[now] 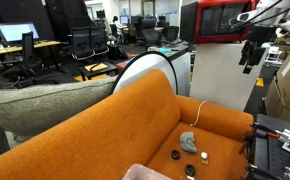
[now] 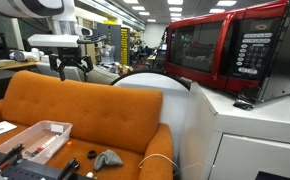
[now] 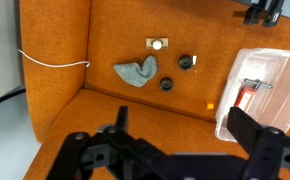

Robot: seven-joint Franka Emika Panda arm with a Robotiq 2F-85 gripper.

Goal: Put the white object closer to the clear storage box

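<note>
The white object (image 3: 157,44), small and rectangular, lies on the orange couch seat (image 3: 105,40) in the wrist view; it also shows in an exterior view (image 1: 206,155). The clear storage box (image 3: 260,90) sits on the seat apart from it, with a red item inside, and appears in both exterior views (image 1: 145,173) (image 2: 35,140). A grey crumpled cloth (image 3: 135,72) and two black round pieces (image 3: 186,62) (image 3: 167,85) lie near the white object. My gripper (image 3: 183,135) is open and empty, high above the couch (image 1: 252,50) (image 2: 71,62).
A white cable (image 3: 55,62) runs over the couch arm. A tiny orange piece (image 3: 212,107) lies near the box. A red microwave (image 2: 225,50) stands on a white cabinet beside the couch. A grey cushion (image 1: 45,100) rests behind the backrest.
</note>
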